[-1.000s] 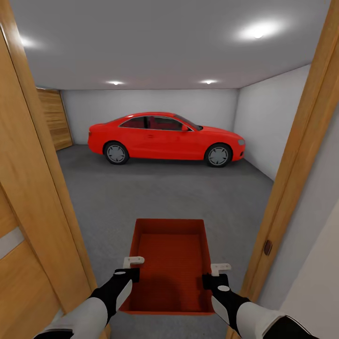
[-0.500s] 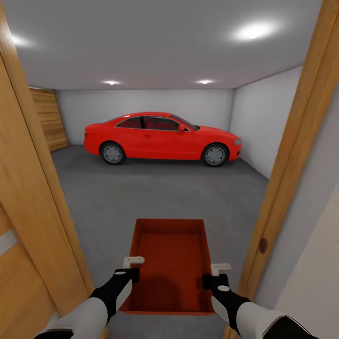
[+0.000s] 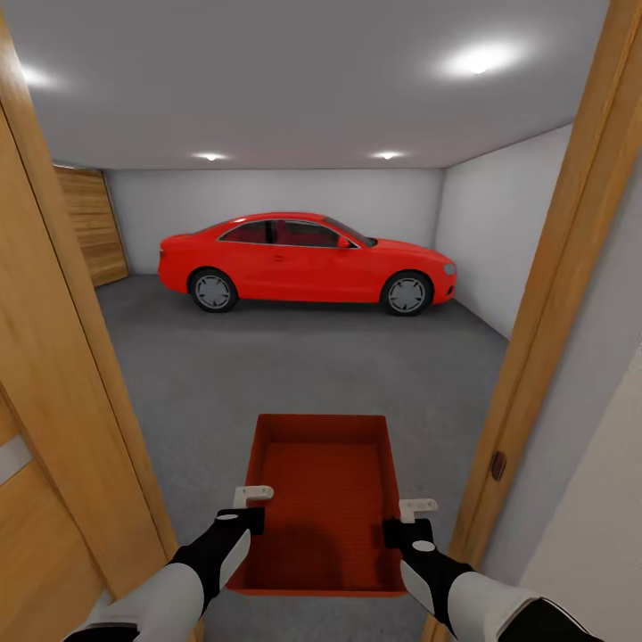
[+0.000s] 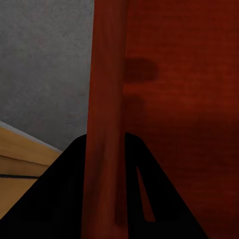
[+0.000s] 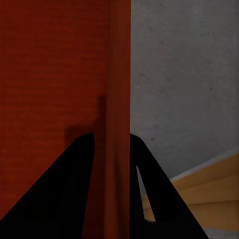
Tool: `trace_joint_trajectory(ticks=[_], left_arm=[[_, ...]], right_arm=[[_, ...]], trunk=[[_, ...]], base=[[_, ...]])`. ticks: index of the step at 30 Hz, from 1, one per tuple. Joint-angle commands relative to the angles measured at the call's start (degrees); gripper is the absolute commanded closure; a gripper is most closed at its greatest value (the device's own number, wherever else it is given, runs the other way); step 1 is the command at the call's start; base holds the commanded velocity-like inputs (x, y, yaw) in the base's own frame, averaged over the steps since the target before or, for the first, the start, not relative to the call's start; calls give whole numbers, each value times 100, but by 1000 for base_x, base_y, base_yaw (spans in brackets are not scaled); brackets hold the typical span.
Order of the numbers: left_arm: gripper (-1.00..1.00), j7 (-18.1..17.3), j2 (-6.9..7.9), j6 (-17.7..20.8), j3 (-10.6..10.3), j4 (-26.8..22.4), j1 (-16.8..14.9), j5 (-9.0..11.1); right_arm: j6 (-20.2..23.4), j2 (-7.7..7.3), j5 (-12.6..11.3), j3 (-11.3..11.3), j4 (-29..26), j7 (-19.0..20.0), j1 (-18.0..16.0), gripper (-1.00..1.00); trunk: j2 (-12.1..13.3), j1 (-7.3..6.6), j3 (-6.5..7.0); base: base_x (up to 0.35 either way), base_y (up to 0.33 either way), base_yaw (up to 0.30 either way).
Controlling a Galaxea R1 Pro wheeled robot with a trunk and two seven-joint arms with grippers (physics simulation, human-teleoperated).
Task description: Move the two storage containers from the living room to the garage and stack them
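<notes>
Orange-red and empty, one storage container (image 3: 323, 499) hangs at 6 o'clock in the head view, carried through a wooden door frame (image 3: 553, 294) above the garage floor (image 3: 303, 366), a red car (image 3: 308, 263) at 12; judging by this, neither placing nor stacking is done. Left wrist view: the left pincer (image 4: 105, 164) is clamped on the container's wall. Right wrist view: the right pincer (image 5: 112, 164) clamps the opposite wall.

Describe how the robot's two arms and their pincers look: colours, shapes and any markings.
Both arms have glossy white forearm shells ending in black wrist sections. The left pincer and right pincer each carry a small white bracket with a dark hole. In the wrist views the fingers appear as black wedges. No cables or markings show.
</notes>
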Motion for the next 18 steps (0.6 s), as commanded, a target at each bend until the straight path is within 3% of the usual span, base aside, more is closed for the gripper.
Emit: trace_joint_trajectory(ticks=[1,18], left_arm=[[100,34,23,39,55,-22,-3,-85],[100,34,23,39,52,-26,-3,-85]], right_arm=[[-16,-50,-76,-8,9,-37,1,100],[-16,-47,-76,-8,9,-37,1,100]], trunk=[[-5,2,-2],[-5,2,-2]], base=[[25,0,0],[26,0,0]])
